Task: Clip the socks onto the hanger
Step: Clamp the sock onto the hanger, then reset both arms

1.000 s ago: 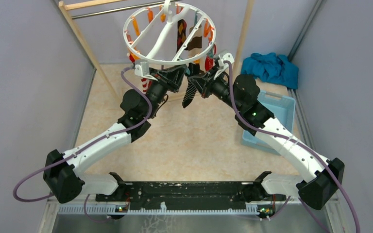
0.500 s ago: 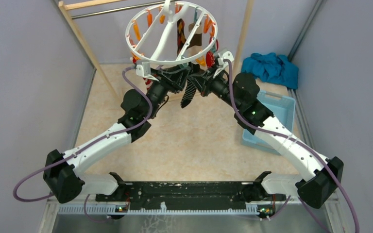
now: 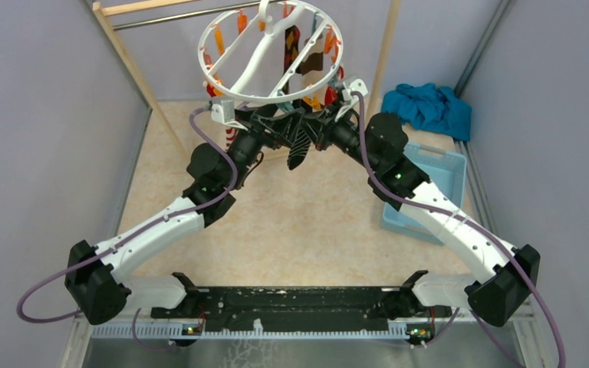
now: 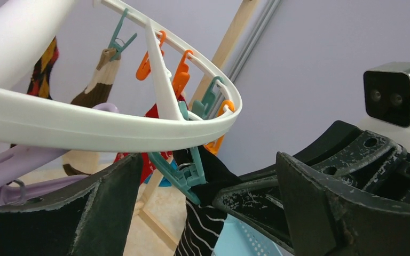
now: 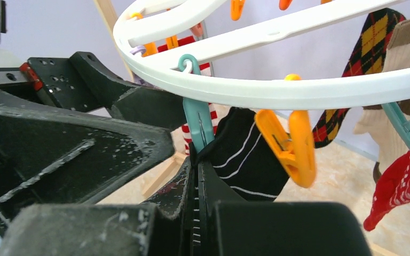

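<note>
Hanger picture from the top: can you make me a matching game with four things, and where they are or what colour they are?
Things:
1. hanger
2. black sock
3. cloth heap
4. box

Match with:
A. teal-blue, in the far right corner
B. pinched in the right hand
C. light blue, beside the right arm
D. white and round, up at the top

Pairs: 1-D, 2-B, 3-A, 4-C.

One hanger (image 3: 200,54), one bin (image 3: 446,162), one cloth heap (image 3: 429,107), perhaps five socks (image 3: 299,146).
</note>
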Controlling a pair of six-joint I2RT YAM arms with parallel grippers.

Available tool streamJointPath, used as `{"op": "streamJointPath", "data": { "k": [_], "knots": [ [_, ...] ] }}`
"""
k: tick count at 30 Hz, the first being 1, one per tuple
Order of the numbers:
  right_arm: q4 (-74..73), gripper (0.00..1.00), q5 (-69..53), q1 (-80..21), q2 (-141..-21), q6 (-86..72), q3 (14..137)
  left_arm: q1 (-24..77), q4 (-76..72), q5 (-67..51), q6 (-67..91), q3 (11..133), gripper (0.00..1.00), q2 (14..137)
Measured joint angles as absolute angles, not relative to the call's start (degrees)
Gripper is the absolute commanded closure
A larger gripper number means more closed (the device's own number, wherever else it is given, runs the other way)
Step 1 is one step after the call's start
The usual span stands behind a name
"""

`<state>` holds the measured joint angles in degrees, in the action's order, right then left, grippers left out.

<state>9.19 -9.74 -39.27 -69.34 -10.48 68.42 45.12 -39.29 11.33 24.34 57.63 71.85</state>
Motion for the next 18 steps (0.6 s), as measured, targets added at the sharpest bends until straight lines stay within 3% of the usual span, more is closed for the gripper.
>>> {"op": "streamJointPath", "data": {
  "k": [1, 5, 8, 18],
  "knots": [
    [9.3, 0.96, -9.7, -39.3, -69.5, -10.5, 68.4, 45.1, -39.2, 11.4, 24.1, 57.3, 0.02, 71.3],
    [9.5, 0.64, -9.7, -39.3, -70.2, -10.4, 68.5, 45.1, -39.1, 12.8, 23.2, 54.7, 0.02, 68.8],
    [9.9, 0.49, -9.7, -39.3, -70.5, -10.4, 68.6, 45.1, -38.1, 14.5, 22.6, 52.1, 0.02, 66.9],
    [10.1, 0.38, -7.8, -39.3, -70.0, -10.0, 68.1, 45.1, -34.5, 20.6, 20.4, 45.6, 0.02, 60.7]
  ]
}}
